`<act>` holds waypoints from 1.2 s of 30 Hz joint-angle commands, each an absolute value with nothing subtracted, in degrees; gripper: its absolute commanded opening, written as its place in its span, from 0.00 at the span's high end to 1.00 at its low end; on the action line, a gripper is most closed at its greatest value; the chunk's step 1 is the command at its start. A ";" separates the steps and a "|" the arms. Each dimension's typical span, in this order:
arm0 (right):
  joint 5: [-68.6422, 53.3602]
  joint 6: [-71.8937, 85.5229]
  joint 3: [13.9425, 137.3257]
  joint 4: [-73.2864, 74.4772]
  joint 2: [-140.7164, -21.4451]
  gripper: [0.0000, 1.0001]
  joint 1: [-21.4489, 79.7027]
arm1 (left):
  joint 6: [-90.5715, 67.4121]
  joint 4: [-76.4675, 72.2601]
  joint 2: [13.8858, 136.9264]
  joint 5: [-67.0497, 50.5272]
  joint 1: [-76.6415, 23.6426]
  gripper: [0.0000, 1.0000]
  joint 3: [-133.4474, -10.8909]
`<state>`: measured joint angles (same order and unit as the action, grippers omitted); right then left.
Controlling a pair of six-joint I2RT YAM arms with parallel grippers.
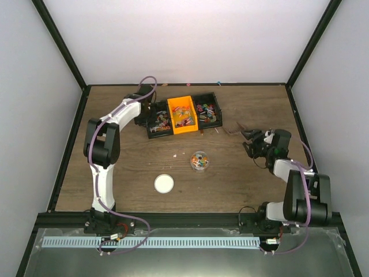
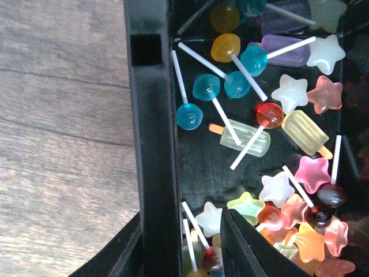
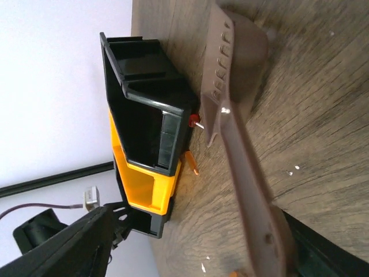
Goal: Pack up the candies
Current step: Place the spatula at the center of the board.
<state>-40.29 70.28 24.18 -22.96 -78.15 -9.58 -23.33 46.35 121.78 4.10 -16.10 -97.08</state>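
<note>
The candies [image 2: 271,115] are small lollipops, stars and ice-lolly shapes in mixed colours, filling the left black bin [image 1: 151,123]. More lie in the orange bin [image 1: 183,114] and the right black bin [image 1: 209,111]. A small round jar [image 1: 199,160] holds a few. My left gripper [image 2: 181,231] is open and straddles the left bin's wall [image 2: 151,144], with one finger outside and one among the candies. My right gripper [image 3: 196,259] is open at the table's right. The brown slotted scoop [image 3: 233,115] lies on the table with its handle against my right finger.
A white lid [image 1: 164,183] lies on the table near the front, left of the jar. A red lollipop [image 3: 194,120] and an orange candy [image 3: 193,163] lie loose on the wood in front of the bins. Walls close in the table's left, right and back.
</note>
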 commanded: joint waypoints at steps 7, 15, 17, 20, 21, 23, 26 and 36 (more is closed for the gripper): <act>-24.87 49.79 30.99 17.33 -60.22 0.25 -8.94 | -23.55 48.73 120.31 7.44 -15.56 0.59 -100.07; -12.26 53.69 35.80 28.82 -56.41 0.30 10.24 | -24.69 43.87 111.80 -0.53 -13.63 0.25 -93.69; -8.24 54.75 39.39 30.48 -58.71 0.32 18.12 | -25.20 41.50 108.74 -5.92 -12.10 0.18 -89.90; -1.57 54.58 46.64 33.68 -64.11 0.33 29.60 | -26.77 37.35 103.65 -13.05 -8.60 0.14 -83.78; -0.19 54.01 48.97 34.28 -66.27 0.33 32.92 | -27.39 35.59 102.27 -14.69 -7.44 0.14 -81.92; 1.97 52.62 54.04 35.50 -71.67 0.33 39.26 | -27.90 33.65 100.13 -17.31 -5.13 0.14 -78.21; 5.02 49.33 61.73 37.81 -80.20 0.35 47.16 | -27.82 31.81 97.96 -19.45 -2.44 0.10 -73.71; 4.72 38.52 78.58 39.91 -102.87 0.44 60.06 | -26.64 31.54 93.09 -19.43 1.23 0.08 -66.45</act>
<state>2.74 44.16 73.63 36.77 -97.84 57.89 -27.03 33.32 96.18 -17.93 -0.30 -67.88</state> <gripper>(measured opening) 0.603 0.916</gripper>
